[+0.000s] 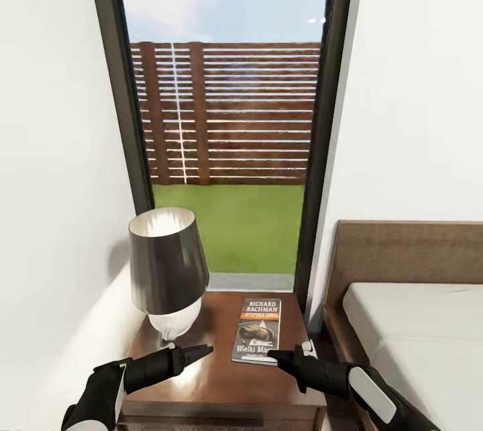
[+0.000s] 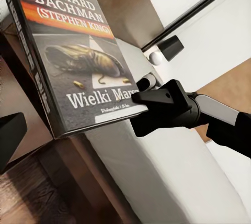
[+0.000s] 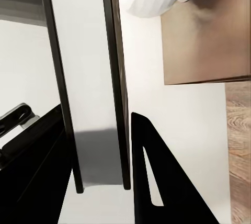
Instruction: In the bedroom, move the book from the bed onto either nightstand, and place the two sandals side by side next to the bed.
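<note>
A: Right claw?

B: Its jaws straddle the book's near edge, narrow around it, pinching it. The book is held up above the nightstand, right of the lamp.

A: Left claw?

B: Open, empty, in front of the lamp.

A: The risk?

B: Pulling back unreleased could carry the book off toward the bed. Swinging the left claw could tip the lamp.

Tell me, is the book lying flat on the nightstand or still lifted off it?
Still lifted: the book is held cover-up above the nightstand beside the lamp. The right gripper still grips its near edge.
</note>
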Available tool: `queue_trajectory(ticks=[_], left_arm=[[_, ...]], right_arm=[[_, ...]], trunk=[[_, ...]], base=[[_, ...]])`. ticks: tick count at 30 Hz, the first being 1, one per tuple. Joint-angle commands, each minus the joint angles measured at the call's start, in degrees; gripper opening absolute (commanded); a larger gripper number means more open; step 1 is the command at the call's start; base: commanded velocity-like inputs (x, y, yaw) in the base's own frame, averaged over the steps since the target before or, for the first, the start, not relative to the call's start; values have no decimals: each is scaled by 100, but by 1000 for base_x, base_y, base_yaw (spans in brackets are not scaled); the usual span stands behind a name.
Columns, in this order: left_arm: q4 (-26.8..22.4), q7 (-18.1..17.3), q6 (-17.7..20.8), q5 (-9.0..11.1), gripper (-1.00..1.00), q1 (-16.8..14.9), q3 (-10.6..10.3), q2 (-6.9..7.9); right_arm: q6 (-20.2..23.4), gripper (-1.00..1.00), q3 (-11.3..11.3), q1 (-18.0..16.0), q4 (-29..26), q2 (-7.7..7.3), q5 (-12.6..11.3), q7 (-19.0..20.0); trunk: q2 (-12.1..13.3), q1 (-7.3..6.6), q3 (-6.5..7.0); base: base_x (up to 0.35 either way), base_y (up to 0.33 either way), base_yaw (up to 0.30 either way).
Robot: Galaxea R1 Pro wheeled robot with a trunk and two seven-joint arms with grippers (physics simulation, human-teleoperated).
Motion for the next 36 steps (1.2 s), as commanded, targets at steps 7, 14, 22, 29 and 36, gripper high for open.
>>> queue_trajectory(ticks=[7,14,22,29,36], left_arm=[[-9,-44,60,-60,100,-9,38,-9],[-9,-44,60,-60,100,-9,38,-9],[-9,-44,60,-60,100,-9,38,-9],[-9,-44,56,-56,100,-9,43,-9],[-9,-44,52,-52,100,-9,39,-9]], right_arm=[[8,-100,23,-7,0,-6,-30,14],[7,-100,23,-7,-1,-6,-30,14],[7,-100,23,-7,-4,-6,-30,14],[8,-100,23,-7,0,-6,-30,14],[7,-100,23,-7,1,-6,-30,14]], trunk=[[-286,154,-132],[-566,308,-258],[-887,483,-402],[-967,527,-438],[-967,527,-438]], base=[[0,0,0],[0,0,0],[0,0,0],[0,0,0],[131,0,0]])
